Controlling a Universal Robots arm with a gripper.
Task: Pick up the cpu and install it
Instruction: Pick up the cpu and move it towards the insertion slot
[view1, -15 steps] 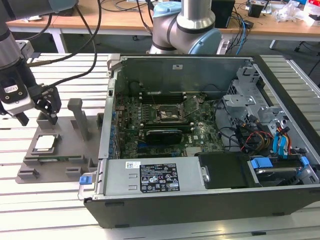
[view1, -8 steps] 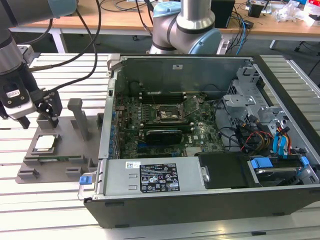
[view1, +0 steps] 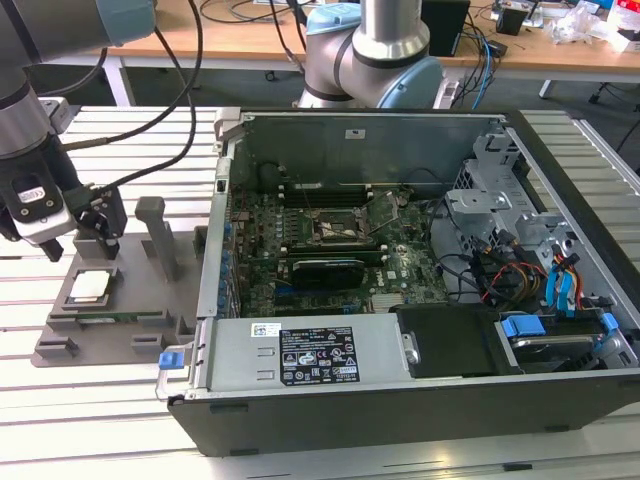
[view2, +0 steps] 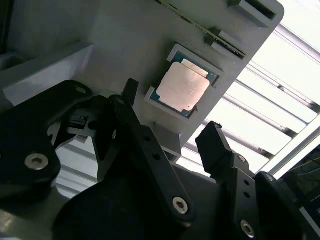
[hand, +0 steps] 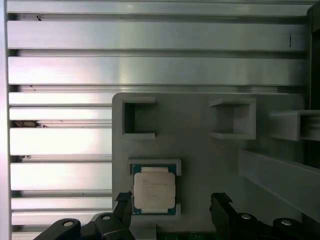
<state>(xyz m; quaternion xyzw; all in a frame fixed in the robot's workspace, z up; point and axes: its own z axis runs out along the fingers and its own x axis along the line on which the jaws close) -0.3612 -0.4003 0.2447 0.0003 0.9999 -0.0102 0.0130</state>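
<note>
The cpu (view1: 90, 286) is a small square chip with a pale metal top. It lies flat in a recess of the grey plastic fixture (view1: 112, 330) at the exterior view's left, beside the open computer case. My gripper (view1: 80, 245) hovers just above and behind the chip, open and empty. In both wrist views the two black fingers stand apart. The cpu (hand: 154, 190) lies close to one fingertip (hand: 124, 201) of the gripper (hand: 172, 201). In the second wrist view the cpu (view2: 183, 85) sits a short way beyond the gripper (view2: 172, 107).
The open computer case (view1: 283, 271) takes up the middle and the exterior view's right, with the dark motherboard socket (view1: 340, 228) inside. A grey upright post (view1: 155, 230) rises from the fixture between my gripper and the case. A ribbed metal table (hand: 150, 70) lies underneath.
</note>
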